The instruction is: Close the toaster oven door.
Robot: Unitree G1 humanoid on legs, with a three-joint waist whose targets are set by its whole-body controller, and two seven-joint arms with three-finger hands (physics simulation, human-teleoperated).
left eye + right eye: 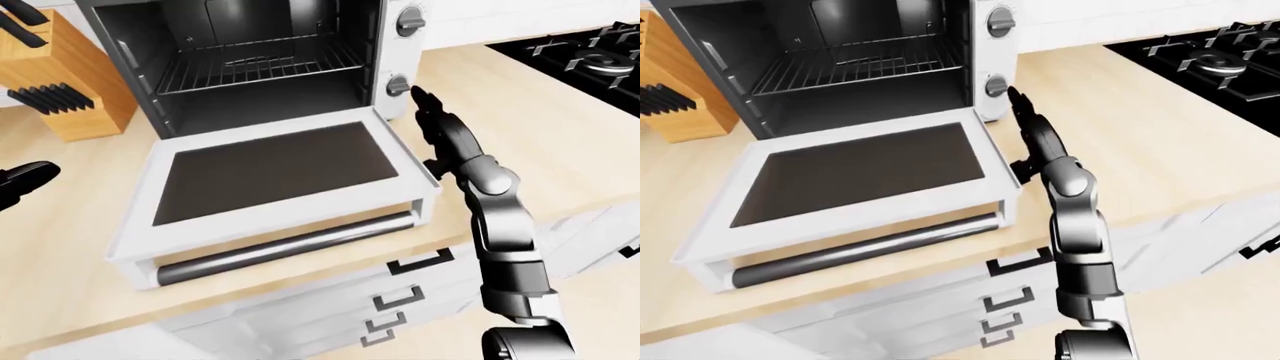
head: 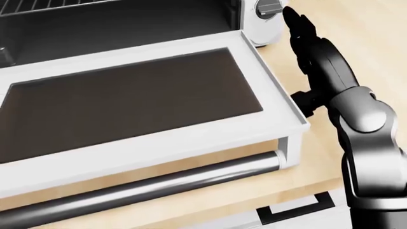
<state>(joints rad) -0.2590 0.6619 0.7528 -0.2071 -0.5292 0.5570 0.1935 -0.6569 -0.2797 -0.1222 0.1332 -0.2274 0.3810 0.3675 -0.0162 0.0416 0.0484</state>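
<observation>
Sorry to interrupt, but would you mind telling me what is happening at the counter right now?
The toaster oven door is fully open, lying flat over the wooden counter, with the wire rack visible inside. The right robot hand is stretched out beside the door's right edge, fingertips pointing toward the lower knob, and is not gripping the handle bar. The left robot hand sits at the left edge of the left-eye view, away from the oven. Closing has not begun.

Wooden counter [image 1: 560, 127]: toaster oven [image 1: 270, 67], knife block [image 1: 55, 75]
</observation>
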